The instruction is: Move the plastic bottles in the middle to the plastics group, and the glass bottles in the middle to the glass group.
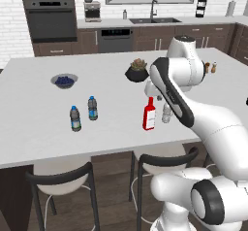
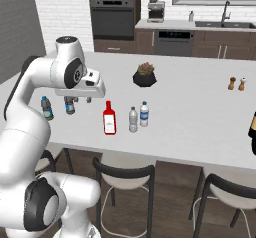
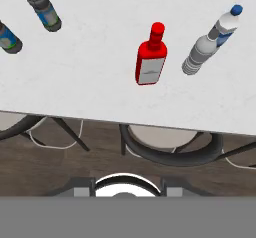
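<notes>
The red glass bottle (image 2: pixel 109 118) with a white label stands near the counter's front edge, also seen from above (image 3: pixel 150 62) and beside my arm (image 1: pixel 149 114). Just right of it stand two clear plastic bottles (image 2: pixel 133 119) (image 2: pixel 144 114), close together (image 3: pixel 205 49) (image 3: pixel 227 24); one (image 1: pixel 166 112) is partly hidden by my arm. The plastics group, two darker bottles (image 1: pixel 75 118) (image 1: pixel 92 107), stands to the left (image 2: pixel 46 108) (image 2: pixel 69 105). My gripper (image 2: pixel 82 101) hangs open and holds nothing above the counter, between the dark pair and the red bottle, its fingertips apart (image 3: pixel 126 191).
A potted plant (image 1: pixel 137 71) and a bowl of blue fruit (image 1: pixel 64 81) sit farther back on the counter. Salt and pepper shakers (image 2: pixel 237 84) stand at the far right. A dark object (image 2: pixel 253 132) shows at the right edge. Stools (image 2: pixel 125 179) stand under the front edge.
</notes>
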